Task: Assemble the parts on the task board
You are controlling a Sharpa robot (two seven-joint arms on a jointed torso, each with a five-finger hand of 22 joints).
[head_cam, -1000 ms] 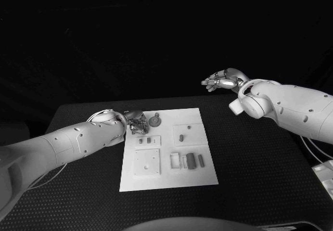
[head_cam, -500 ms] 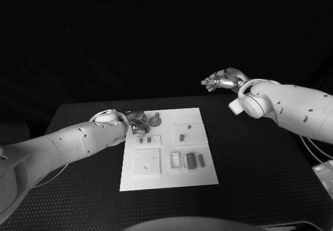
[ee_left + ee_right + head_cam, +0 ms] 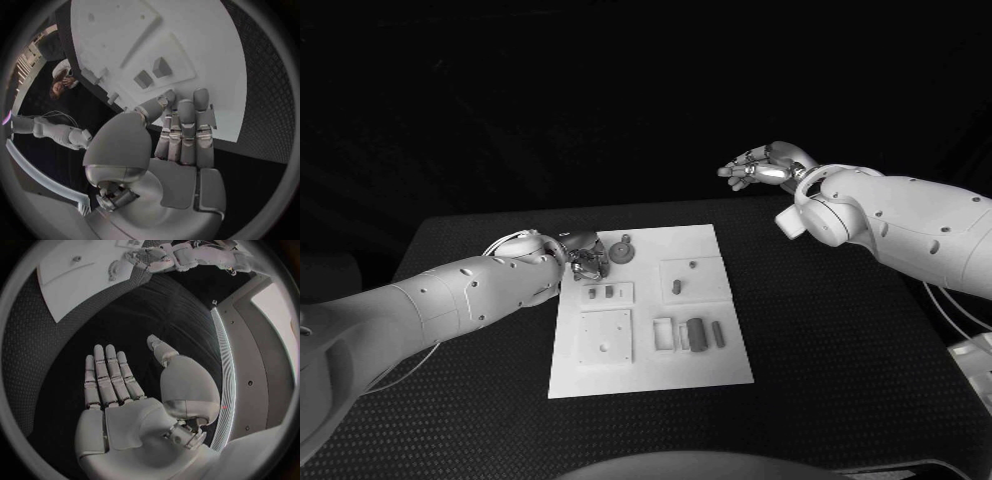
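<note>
1. Fingers (image 3: pixel 181 125) of left hand (image 3: pixel 583 255) curled, pressed side by side, tips at far-left corner of task board (image 3: pixel 651 345). Right hand (image 3: pixel 764 168) raised beyond table's far right, fingers (image 3: pixel 106 375) straight, together, empty.
2. Black table (image 3: pixel 848 380); dark room behind.
3. Round part (image 3: pixel 622 250) lies just right of left hand; small parts (image 3: pixel 697 334) sit in recesses nearer.
4. Versus 1 s ago: left hand shifted slightly; parts unmoved.
</note>
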